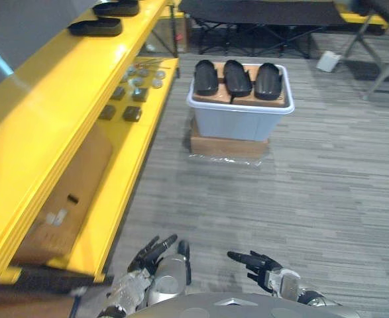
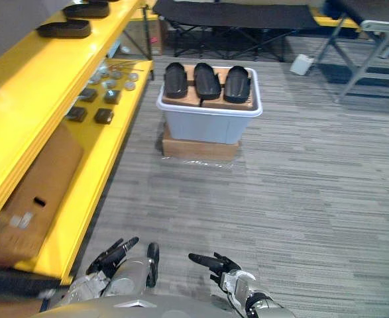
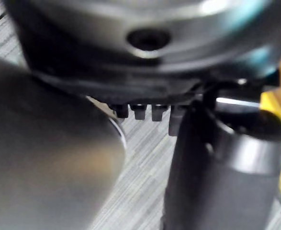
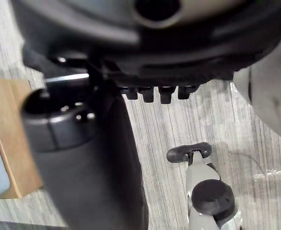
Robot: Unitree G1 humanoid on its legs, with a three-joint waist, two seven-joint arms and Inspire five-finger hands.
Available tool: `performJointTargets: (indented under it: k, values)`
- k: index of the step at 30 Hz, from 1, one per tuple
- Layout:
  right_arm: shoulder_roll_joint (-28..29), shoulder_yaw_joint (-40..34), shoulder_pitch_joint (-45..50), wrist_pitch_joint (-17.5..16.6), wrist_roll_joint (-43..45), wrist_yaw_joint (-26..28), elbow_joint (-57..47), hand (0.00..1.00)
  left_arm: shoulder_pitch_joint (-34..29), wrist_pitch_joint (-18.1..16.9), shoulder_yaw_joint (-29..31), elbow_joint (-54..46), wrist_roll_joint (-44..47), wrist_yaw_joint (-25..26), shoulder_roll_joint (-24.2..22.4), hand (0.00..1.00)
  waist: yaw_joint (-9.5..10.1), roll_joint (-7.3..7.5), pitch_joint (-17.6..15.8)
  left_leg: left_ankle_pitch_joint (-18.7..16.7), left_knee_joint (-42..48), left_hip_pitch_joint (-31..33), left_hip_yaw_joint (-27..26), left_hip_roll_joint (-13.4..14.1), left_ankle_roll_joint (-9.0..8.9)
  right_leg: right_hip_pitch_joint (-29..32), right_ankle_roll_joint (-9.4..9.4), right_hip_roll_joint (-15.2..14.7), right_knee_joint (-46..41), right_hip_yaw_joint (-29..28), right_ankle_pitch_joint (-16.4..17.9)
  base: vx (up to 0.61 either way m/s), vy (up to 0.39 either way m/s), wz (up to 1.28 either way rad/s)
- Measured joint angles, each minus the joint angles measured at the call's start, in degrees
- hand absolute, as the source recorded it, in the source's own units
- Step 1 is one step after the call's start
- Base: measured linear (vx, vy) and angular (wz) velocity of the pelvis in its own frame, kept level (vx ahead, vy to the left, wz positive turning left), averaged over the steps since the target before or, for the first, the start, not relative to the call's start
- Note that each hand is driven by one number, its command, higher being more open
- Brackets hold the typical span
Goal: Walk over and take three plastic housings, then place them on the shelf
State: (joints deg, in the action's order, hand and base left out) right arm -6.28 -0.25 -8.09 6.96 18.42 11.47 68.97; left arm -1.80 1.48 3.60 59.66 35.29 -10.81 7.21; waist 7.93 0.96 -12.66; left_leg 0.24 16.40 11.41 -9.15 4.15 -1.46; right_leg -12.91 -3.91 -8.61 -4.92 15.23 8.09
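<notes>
The left hand [image 1: 156, 250] and right hand [image 1: 257, 263] hung low, fingers loosely spread and empty, presumably because the three plastic housings [image 1: 237, 78] lay well ahead atop the white bin [image 1: 237, 122].

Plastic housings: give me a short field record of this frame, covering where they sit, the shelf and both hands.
housings: three black plastic housings, side by side on cardboard atop the pale bin
bin: stands on a cardboard box on the floor
shelf: yellow shelf, two similar black pieces on its top level
left hand: open, empty, held low
right hand: open, empty, held low
</notes>
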Motion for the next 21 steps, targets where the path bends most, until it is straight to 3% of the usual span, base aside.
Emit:
performJointTargets:
  k: [1, 4, 5, 7, 8, 9, 10, 12, 13, 14, 16, 17, 18, 19, 21]
  values:
    - [0.45, 0.66, -0.74, -0.01, 0.01, 0.09, -0.06, 1.0, 0.75, 0.11, 0.13, 0.03, 0.14, -0.09, 0.65, 1.0, 0.57, 1.0, -0.68, -2.53, 3.69, 0.22, -0.99, 0.19, 1.0, -1.06, -0.45, -0.35, 0.26, -0.01, -0.46, 0.36, 0.045, -0.22]
    - [0.11, 2.04, -0.68, -0.92, -0.01, 0.0, -0.57, 1.0, 0.93, 0.23, -0.4, 0.05, -0.04, 0.83, 0.59, 1.0, 1.1, 0.87, -0.29, -8.27, 6.94, -1.15, -1.94, 0.6, 1.11, -1.58, -0.85, -0.6, -2.88, -0.14, -2.14, 0.31, 0.095, -0.25]
    - [-0.17, 2.06, -0.55, -1.81, -0.02, -0.19, -0.69, 1.0, 0.82, 0.4, -0.71, 0.51, -0.14, 1.75, 0.5, 1.0, 0.78, 0.79, 0.05, -9.57, 4.85, -2.93, -2.07, 0.29, 1.95, 2.88, -2.27, -2.45, -13.59, -0.07, -1.59, 0.24, 0.091, -0.1]
    - [-0.03, 2.03, -0.33, -2.52, -0.1, -0.35, -0.5, 1.0, 0.42, 0.45, -0.81, 0.46, 0.34, 2.24, 0.98, 1.0, 0.65, 1.93, 0.03, -9.3, 2.12, -6.16, -2.97, -0.87, 2.71, 11.39, -7.76, -7.54, -32.08, 0.34, -2.39, 0.26, 0.059, -0.02]
    - [0.12, 1.83, 0.24, -3.03, -0.15, -0.62, -0.1, 1.0, 0.17, 0.49, -1.03, 0.43, 0.3, 2.59, 1.25, 1.0, 0.51, 2.33, 0.01, -9.49, 1.39, -8.27, -3.06, -1.62, 3.07, 13.63, -6.69, -9.69, -38.6, 1.54, -1.47, 0.32, 0.003, 0.12]
    - [0.17, 0.62, 0.36, -4.0, -0.78, -0.89, -0.39, 1.0, -0.3, 0.3, -1.94, 0.4, 0.25, 2.92, 1.52, 1.0, 0.04, 2.18, -0.02, -9.83, 0.54, -11.29, -3.1, -1.87, 3.22, 14.25, -3.55, -11.34, -41.6, 4.92, 1.89, 0.33, -0.011, 0.14]
    - [0.17, 0.43, 0.53, -4.08, -1.24, -0.99, -0.3, 1.0, -0.62, 0.16, -2.92, 0.34, 0.16, 2.93, 1.77, 1.0, -0.21, 1.57, -0.01, -9.84, -0.35, -12.75, -2.97, -1.65, 3.19, 14.56, -2.79, -11.2, -41.01, 6.83, 3.53, 0.32, -0.05, 0.1]
    - [0.03, 0.27, 0.19, -4.1, -1.39, -1.54, -1.0, 1.0, -0.24, 0.74, -5.19, -0.25, -0.06, 3.1, 1.56, 1.0, -0.32, -0.24, 0.2, -10.28, -1.85, -15.28, -2.44, 0.67, 2.41, 16.72, -0.43, -8.84, -30.94, 12.17, 5.81, 0.25, -0.099, 0.06]
    - [0.03, 0.27, 0.18, -4.06, -1.51, -1.75, -1.43, 1.0, -0.1, 1.08, -5.75, -0.3, -0.64, 3.31, 1.61, 1.0, -0.38, -0.68, 0.16, -10.71, -1.89, -15.58, -2.2, 1.5, 1.7, 17.74, -0.5, -8.36, -27.56, 12.57, 5.55, 0.23, -0.171, 0.03]
    - [0.08, 0.25, 0.15, -4.02, -2.11, -1.87, -1.83, 1.0, -0.04, 1.34, -5.85, -0.27, -1.19, 3.29, 1.88, 1.0, -0.42, -0.97, 0.16, -11.58, -1.73, -15.95, -1.96, 2.59, 0.38, 19.67, -1.82, -8.2, -21.54, 11.94, 4.38, 0.22, -0.23, 0.01]
    - [0.42, 0.02, 0.02, -3.9, -2.39, -1.79, -2.4, 1.0, -0.32, 1.39, -5.85, -0.07, -1.69, 3.29, 2.6, 1.0, -0.44, 0.08, 0.52, -13.09, -0.72, -15.82, -1.17, 3.25, -1.75, 21.75, -2.72, -8.27, -11.05, 7.07, -1.92, 0.22, -0.301, 0.1]
    - [0.96, -0.33, 0.13, -3.88, -2.62, -1.83, -2.24, 1.0, -0.55, 1.53, -5.88, -0.01, -1.61, 3.06, 4.24, 1.0, -0.38, 2.4, 0.58, -15.41, 1.69, -15.59, 0.22, 2.19, -4.04, 21.39, -2.71, -9.17, -4.33, 3.33, -8.78, 0.17, -0.309, 0.25]
    - [1.35, -0.69, 0.47, -4.09, -2.93, -1.88, -2.19, 1.0, -0.52, 1.63, -5.72, 0.19, -1.38, 2.99, 4.84, 1.0, -0.38, 3.37, 0.28, -16.91, 3.54, -15.59, 0.84, 1.98, -4.97, 20.94, -3.25, -9.75, -4.03, 2.79, -14.97, 0.23, -0.39, 0.38]
    - [0.15, -1.72, 0.18, -4.17, -4.21, -2.11, -2.21, 1.0, -0.04, 1.85, -5.04, 1.7, -1.13, 3.41, 3.16, 1.0, -0.47, 0.62, 0.22, -19.32, 6.56, -15.39, 3.64, 4.64, -5.58, 19.75, -3.08, -7.48, -5.96, 4.02, -13.84, 0.22, -0.294, 0.28]
    - [-2.24, -1.85, 0.28, -3.91, -4.78, -2.36, -1.51, 1.0, -0.52, 1.84, -5.03, 1.55, -1.17, 3.11, 1.28, 1.0, -0.37, -2.89, 1.45, -21.34, 7.53, -14.66, 7.36, 7.07, -5.82, 19.46, -1.57, -4.01, -6.37, 4.99, -11.92, 0.2, -0.174, 0.09]
